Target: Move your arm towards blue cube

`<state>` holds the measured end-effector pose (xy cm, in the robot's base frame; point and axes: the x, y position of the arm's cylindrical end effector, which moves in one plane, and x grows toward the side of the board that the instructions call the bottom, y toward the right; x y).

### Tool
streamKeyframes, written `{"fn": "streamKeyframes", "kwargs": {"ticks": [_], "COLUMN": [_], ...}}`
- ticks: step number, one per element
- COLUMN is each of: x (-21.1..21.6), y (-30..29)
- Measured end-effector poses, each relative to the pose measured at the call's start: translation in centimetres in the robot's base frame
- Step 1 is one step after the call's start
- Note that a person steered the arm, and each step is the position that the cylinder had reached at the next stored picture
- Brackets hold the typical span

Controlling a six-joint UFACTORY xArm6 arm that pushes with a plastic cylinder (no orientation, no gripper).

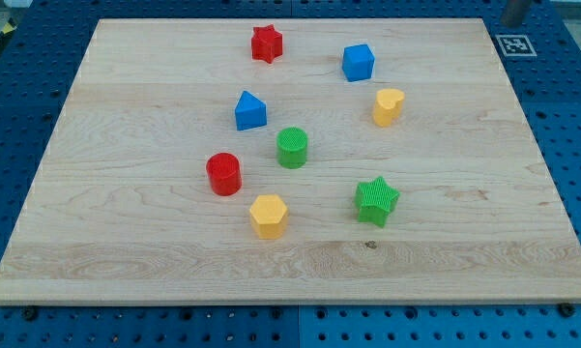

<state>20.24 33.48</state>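
The blue cube (358,62) sits on the wooden board (464,193) near the view's top, a little right of centre. A yellow heart (388,106) lies just below it to the right, and a red star (266,43) lies to its left. My tip does not show clearly. A grey piece (515,10) juts in at the view's top edge, off the board's top right corner, and I cannot tell whether it is my rod.
A blue wedge-shaped block (250,111), a green cylinder (292,147), a red cylinder (224,174), a yellow hexagon (269,216) and a green star (376,200) lie around the board's middle. A black-and-white marker tag (515,44) sits off the top right corner.
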Motion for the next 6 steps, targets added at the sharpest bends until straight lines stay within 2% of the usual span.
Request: {"fn": "streamKeyframes", "kwargs": {"ticks": [2,3,4,5,6], "x": [0.2,3.5,7.2,7.4,7.9], "y": [0.0,-3.1,-9.0,-9.5,-15.4]}}
